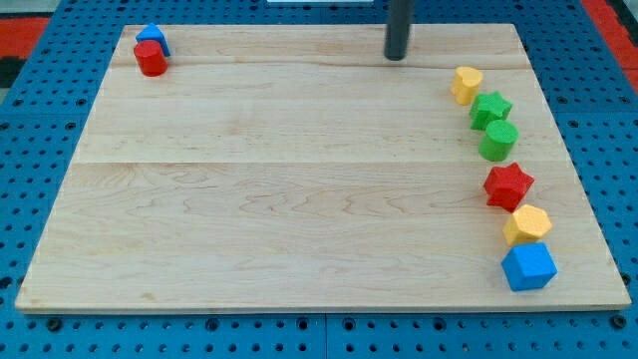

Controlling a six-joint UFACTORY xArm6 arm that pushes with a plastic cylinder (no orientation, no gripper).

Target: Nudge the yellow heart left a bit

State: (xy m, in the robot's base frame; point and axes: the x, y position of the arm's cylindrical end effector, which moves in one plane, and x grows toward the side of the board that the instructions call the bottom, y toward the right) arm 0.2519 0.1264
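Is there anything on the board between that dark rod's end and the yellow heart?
Nothing: in the camera view, only bare wood separates my tip from the yellow heart toward the view's right.

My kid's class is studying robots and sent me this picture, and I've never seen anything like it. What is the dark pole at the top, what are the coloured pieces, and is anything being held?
There is one camera view, looking down across a pale wooden board. The dark pole is the robot's pushing rod; my tip rests near the view's top, touching no block. It only pushes, so nothing is held.

Along the view's right edge, top to bottom: a yellow heart block, a green star block, a green cylinder block, a red star block, a yellow hexagon block and a blue cube block. At the top left, a red cylinder block sits against a blue block.
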